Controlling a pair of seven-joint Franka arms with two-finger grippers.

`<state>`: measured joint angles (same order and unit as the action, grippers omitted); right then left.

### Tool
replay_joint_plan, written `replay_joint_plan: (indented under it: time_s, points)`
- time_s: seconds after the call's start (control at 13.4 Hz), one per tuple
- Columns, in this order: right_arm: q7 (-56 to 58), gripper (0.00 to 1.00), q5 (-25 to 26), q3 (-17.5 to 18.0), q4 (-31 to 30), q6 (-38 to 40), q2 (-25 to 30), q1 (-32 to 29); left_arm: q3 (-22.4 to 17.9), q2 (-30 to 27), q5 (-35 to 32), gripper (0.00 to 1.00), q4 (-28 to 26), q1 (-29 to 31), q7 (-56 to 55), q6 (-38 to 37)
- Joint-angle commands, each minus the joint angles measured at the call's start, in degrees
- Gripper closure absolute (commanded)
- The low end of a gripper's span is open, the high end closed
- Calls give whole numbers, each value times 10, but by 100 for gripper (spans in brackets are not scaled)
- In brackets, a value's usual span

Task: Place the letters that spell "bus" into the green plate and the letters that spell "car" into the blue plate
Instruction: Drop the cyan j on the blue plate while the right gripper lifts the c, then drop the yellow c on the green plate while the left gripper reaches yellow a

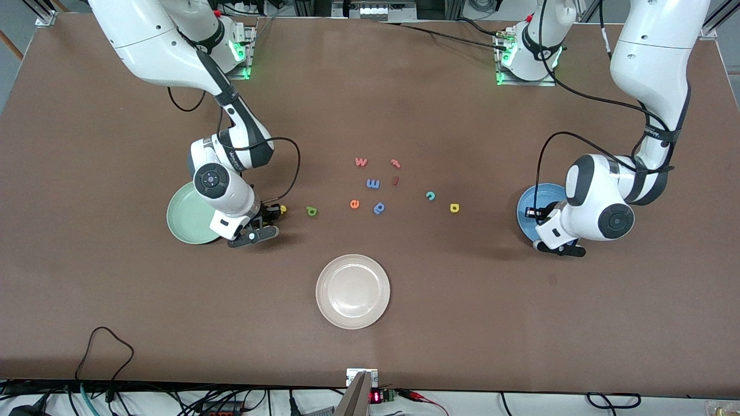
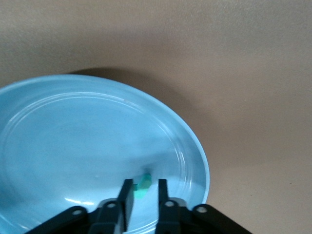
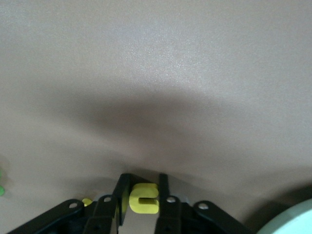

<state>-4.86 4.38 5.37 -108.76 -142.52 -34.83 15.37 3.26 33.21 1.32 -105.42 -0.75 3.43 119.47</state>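
Our right end effector, just beside the green plate, clamps a yellow u for "bus". Our left end effector, over the blue plate, has a teal letter between barely parted fingers.

Even, bright overhead light on the matte brown surface; soft, diffuse shadows pool under both white arms. Front view sharp, slight bowing at the edges. Wrist views softer: broad dark shadow on the surface in the right one, faint ring highlights on the glossy sky-blue round plate, near black fingers blurred.
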Motion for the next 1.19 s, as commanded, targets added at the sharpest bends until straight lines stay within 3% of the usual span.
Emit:
replay_joint_plan:
  time_s: [0.0, 0.22, 0.45, 0.6, 0.82, 1.12]
  points:
    - [-10, 89, 5, -3, -13, -1, 6, 8, 2, -28, 2, 0, -14, 0, -4, -5]
    - [-5, 91, 5, -6, -8, 5, 20, 6, 18, -42, 5, 0, 38, -14, -4, -64]
    - [2, 92, 6, -11, 0, 59, 69, -9, 81, -25, 12, 12, 41, -31, -75, -57]
    - [19, 92, 7, -11, -2, 90, 96, -32, 109, -5, 56, 15, 39, -32, -103, -30]
    - [49, 92, 7, -13, -9, 140, 112, -76, 115, 10, 58, 19, 29, -85, -181, 16]
    - [64, 86, 7, -15, -27, 125, 93, -123, 109, 18, 40, 26, 8, -115, -200, 53]
